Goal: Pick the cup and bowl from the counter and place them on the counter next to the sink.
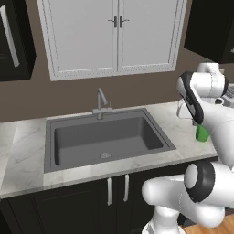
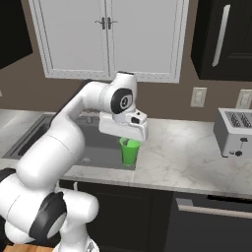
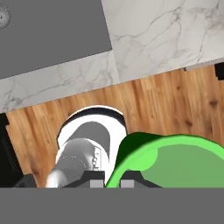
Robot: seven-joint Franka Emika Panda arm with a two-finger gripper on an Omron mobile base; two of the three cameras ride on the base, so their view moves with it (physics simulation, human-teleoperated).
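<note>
The green cup (image 2: 130,152) hangs under my hand just right of the sink (image 1: 105,137), over the floor in front of the white marble counter (image 2: 187,152). My gripper (image 2: 129,142) is shut on the cup's rim. In the hand view the cup (image 3: 175,162) sits large at the lower right, with its rim running down between my fingertips (image 3: 97,184). From the left base view the cup (image 1: 201,133) peeks out behind my forearm. Its base does not touch the counter. The bowl is out of view.
A chrome faucet (image 1: 101,103) stands behind the basin. A silver toaster (image 2: 235,132) sits at the counter's far right. White wall cabinets (image 1: 114,32) hang above. Past the counter's front edge lies wooden floor (image 3: 175,100).
</note>
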